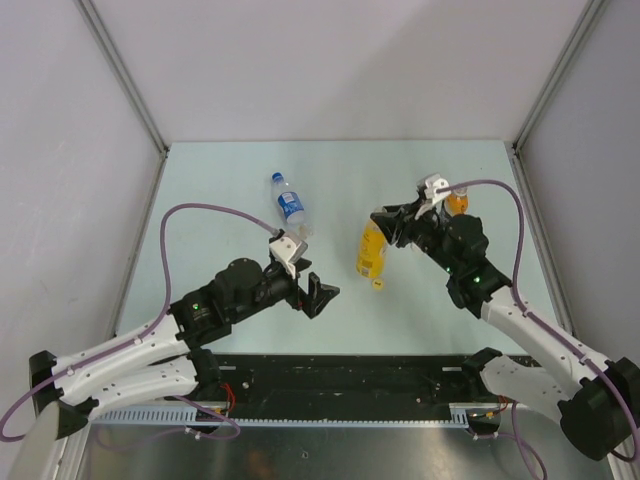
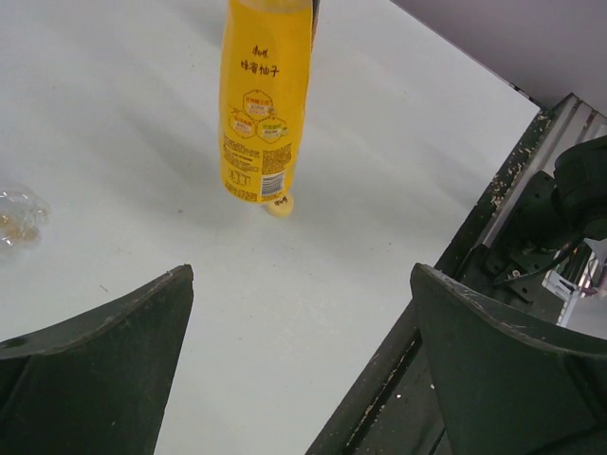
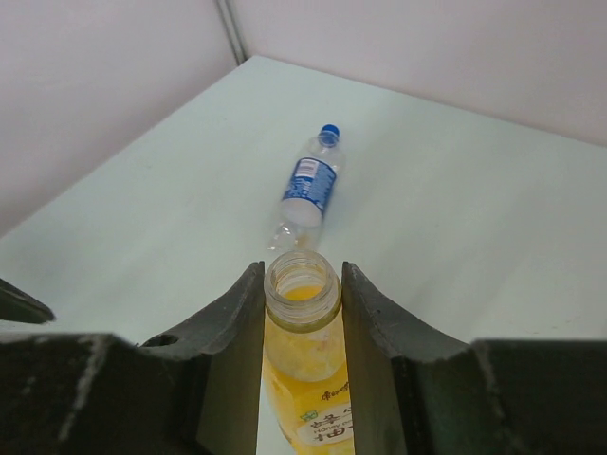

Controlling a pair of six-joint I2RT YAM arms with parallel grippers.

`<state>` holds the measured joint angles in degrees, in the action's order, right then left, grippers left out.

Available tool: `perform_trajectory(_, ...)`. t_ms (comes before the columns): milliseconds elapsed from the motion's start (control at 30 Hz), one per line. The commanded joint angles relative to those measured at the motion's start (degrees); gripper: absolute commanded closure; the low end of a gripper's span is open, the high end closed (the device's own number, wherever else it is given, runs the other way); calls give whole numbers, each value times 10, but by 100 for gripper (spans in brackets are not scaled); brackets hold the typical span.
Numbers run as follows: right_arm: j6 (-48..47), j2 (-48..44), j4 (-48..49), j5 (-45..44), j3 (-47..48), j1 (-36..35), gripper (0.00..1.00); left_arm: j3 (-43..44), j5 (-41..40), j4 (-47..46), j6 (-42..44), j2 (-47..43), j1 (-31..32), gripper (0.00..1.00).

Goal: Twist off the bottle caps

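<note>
label: yellow bottle [image 2: 266, 95], Chinese print, barcode | my right gripper [image 3: 302, 277] clamped on its uncapped neck | my left gripper [image 2: 302, 284] wide open, empty | yellow cap [image 2: 279, 205] ahead of it, at bottle's base

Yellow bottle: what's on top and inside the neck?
Nothing on top: the yellow bottle has an open mouth, with no visible liquid inside. The right gripper clamps the neck, covering its sides. A yellow cap lies by the bottle's base.

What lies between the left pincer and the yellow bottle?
Only the yellow cap, close by the yellow bottle; otherwise bare table. The left wrist view shows it past the open left pincer.
</note>
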<state>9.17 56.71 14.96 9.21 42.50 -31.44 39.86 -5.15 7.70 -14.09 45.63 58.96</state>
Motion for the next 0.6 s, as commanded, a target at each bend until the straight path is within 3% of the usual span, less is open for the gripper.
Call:
perform_trajectory(0, -79, -28, 154, -13, -56, -3, 100, 0, 10, -17, 3, 1, -3, 0)
perform_trajectory(567, -144, 24, 361, -49, -176, -1, 100, -14, 19, -18, 11, 4, -3, 1)
